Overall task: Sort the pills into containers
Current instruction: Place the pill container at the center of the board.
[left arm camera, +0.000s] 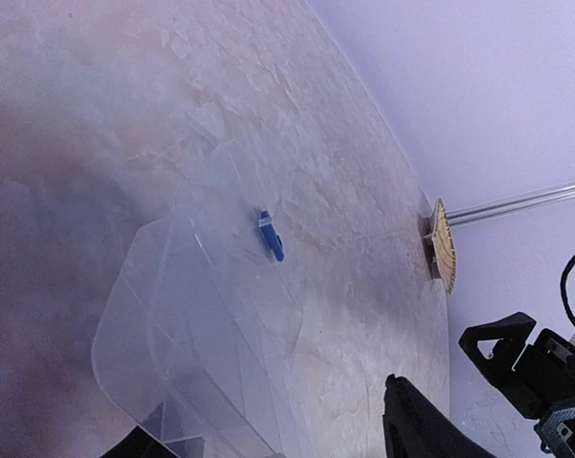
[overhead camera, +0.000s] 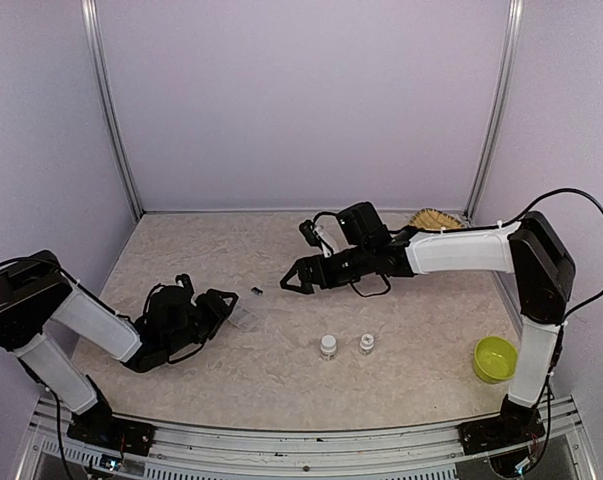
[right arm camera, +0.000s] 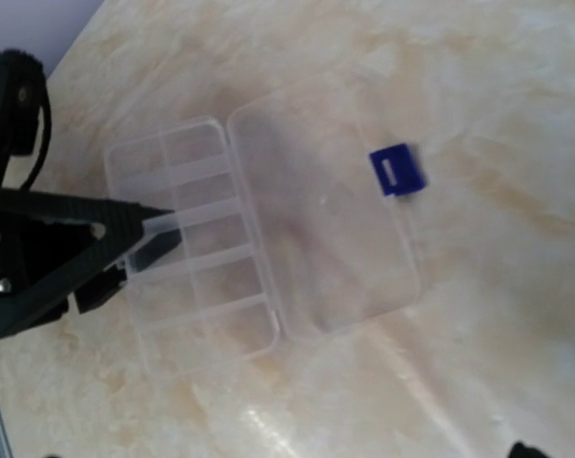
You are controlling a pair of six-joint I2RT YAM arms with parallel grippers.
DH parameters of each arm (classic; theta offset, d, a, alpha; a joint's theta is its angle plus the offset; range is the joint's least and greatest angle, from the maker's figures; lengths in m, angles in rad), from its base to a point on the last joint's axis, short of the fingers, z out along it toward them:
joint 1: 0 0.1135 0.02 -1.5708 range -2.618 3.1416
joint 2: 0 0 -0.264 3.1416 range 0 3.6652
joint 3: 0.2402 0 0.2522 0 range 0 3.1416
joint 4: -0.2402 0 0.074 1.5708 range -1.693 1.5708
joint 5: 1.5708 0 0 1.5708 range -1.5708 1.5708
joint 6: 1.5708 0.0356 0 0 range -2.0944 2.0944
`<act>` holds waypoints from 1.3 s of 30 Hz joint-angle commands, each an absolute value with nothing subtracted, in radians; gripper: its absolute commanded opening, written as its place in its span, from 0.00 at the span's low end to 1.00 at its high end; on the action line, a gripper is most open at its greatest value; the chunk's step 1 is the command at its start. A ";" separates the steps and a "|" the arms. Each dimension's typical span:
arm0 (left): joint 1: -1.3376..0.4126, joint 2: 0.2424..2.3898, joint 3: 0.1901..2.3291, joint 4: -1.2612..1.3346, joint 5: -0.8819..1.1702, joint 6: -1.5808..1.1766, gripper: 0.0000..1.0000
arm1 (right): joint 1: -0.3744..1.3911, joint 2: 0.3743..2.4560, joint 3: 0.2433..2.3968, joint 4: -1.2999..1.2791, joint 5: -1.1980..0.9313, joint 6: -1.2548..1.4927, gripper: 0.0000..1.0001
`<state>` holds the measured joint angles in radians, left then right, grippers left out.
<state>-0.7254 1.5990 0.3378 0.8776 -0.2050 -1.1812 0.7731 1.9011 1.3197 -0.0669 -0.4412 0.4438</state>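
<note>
The container (overhead camera: 247,316) is a flat clear box lying open on the table, left of centre. In the right wrist view its divided tray (right arm camera: 196,253) sits beside the flat lid (right arm camera: 330,224), which carries a blue clasp (right arm camera: 397,172). My left gripper (overhead camera: 219,304) is at the tray's outer edge with its jaws spread. One finger (left arm camera: 420,425) stands well clear of the box, and a finger (right arm camera: 139,221) touches the tray's rim. My right gripper (overhead camera: 297,279) hovers open just right of the box, holding nothing. No pills show in any view.
Two small white bottles (overhead camera: 328,347) (overhead camera: 367,343) stand in front of the right gripper. A lime-green bowl (overhead camera: 493,359) sits at the right near edge. A straw basket (overhead camera: 436,218) leans at the back wall. Purple walls enclose the table.
</note>
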 commanded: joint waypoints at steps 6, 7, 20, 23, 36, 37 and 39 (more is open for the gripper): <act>-0.738 1.446 0.289 0.663 -0.259 -1.177 0.79 | 0.826 1.974 1.415 -0.123 -0.454 0.436 1.00; -0.738 1.434 0.288 0.644 -0.261 -1.178 0.80 | 0.830 1.979 1.422 -0.126 -0.454 0.436 1.00; -0.756 1.303 0.318 0.335 -0.244 -1.213 0.99 | 0.846 2.002 1.457 -0.152 -0.449 0.433 1.00; -0.756 1.288 0.301 0.327 -0.216 -1.230 0.99 | 0.855 2.020 1.476 -0.162 -0.449 0.428 1.00; -0.767 1.073 0.215 0.185 -0.191 -1.290 0.99 | 0.857 2.047 1.525 -0.193 -0.440 0.413 1.00; -0.767 1.042 0.212 0.159 -0.214 -1.284 0.99 | 0.857 2.049 1.528 -0.193 -0.443 0.411 1.00; -0.761 0.975 0.212 0.115 -0.262 -1.264 0.99 | 0.857 2.053 1.531 -0.193 -0.446 0.410 1.00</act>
<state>-0.7612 1.0752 0.2214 0.2211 -0.1902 -1.2774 0.8490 2.0258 1.5013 -0.1776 -0.4473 0.4248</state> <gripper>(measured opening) 0.988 0.999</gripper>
